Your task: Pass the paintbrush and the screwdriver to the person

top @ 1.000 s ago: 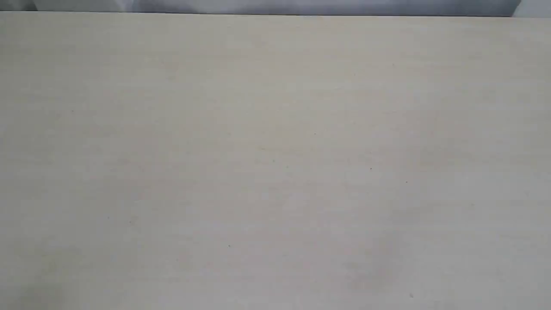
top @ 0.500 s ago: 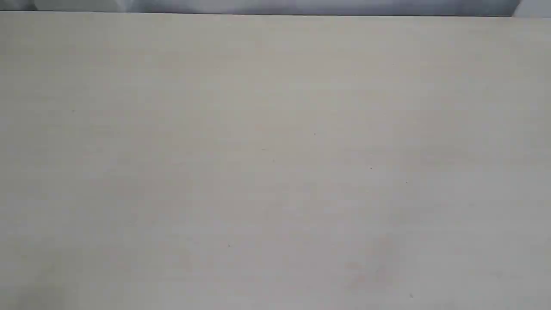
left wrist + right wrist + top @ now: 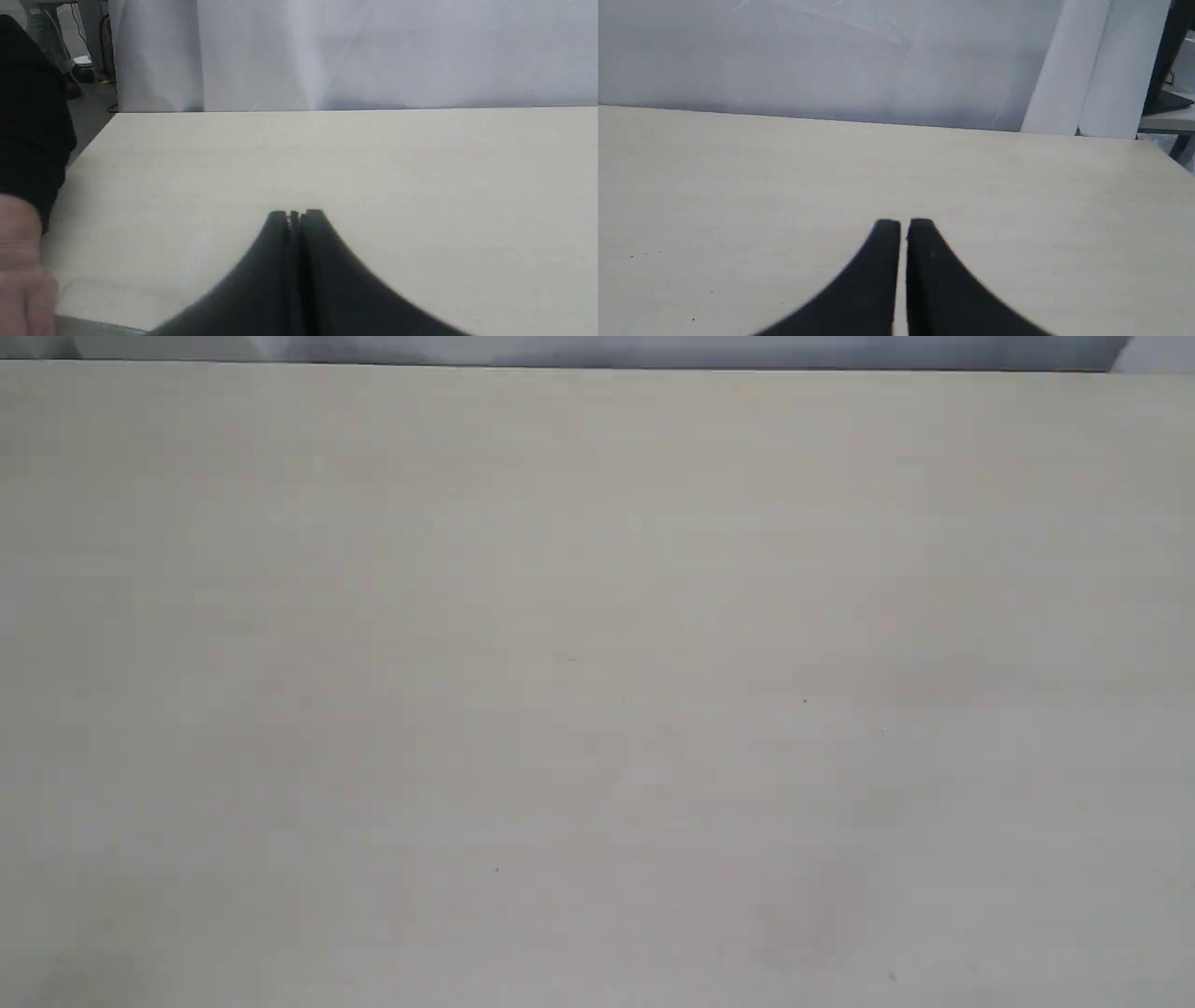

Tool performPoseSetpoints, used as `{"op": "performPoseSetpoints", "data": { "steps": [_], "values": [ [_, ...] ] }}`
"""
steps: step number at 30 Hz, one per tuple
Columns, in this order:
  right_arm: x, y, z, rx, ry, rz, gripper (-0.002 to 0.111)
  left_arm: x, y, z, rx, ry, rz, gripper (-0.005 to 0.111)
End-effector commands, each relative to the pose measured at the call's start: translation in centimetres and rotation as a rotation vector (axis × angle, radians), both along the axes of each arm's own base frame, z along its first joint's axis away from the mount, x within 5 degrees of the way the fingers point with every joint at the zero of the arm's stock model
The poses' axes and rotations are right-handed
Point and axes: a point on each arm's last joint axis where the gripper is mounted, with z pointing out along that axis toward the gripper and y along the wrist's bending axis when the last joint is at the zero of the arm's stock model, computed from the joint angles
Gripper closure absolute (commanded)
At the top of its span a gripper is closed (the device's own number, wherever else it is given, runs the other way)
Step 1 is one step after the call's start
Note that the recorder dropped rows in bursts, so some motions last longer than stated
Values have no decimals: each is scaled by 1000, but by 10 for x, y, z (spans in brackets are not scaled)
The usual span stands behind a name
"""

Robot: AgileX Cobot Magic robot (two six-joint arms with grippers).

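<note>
As both grippers hang low over a pale surface (image 3: 597, 616), a person (image 3: 21, 266) shows at its edge.

Seen from the left wrist, the left gripper (image 3: 295, 214) has its black jaws pressed together with nothing between them. The person appears only as a blurred bare hand and a dark sleeve (image 3: 28, 130), near the surface's rim and well apart from that gripper. From the right wrist, the right gripper (image 3: 904, 224) has its jaws all but closed, with a thin slit of surface showing between them and nothing held. Both grippers point toward a white backdrop (image 3: 373, 51) that stands behind the far rim. The exterior view takes in only bare, pale wood-grain surface and a strip of the backdrop. Where the paintbrush and the screwdriver lie cannot be told from these views.
</note>
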Motion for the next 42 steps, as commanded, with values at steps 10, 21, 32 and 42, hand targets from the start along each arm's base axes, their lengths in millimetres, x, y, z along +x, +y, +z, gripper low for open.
{"op": "performPoseSetpoints", "data": {
  "steps": [10,21,32,42],
  "values": [
    [-2,-2,-11,8,111,-25,104,0,-1,0,-3,-7,-8,107],
    [-3,-2,-12,-2,131,-28,104,0,-1,0,-3,-7,-8,107],
    [-3,-2,-12,-2,131,-28,104,0,-1,0,-5,-4,-8,107],
    [-3,-2,-12,-2,131,-28,104,0,-1,0,-5,-4,-8,107]
  ]
}}
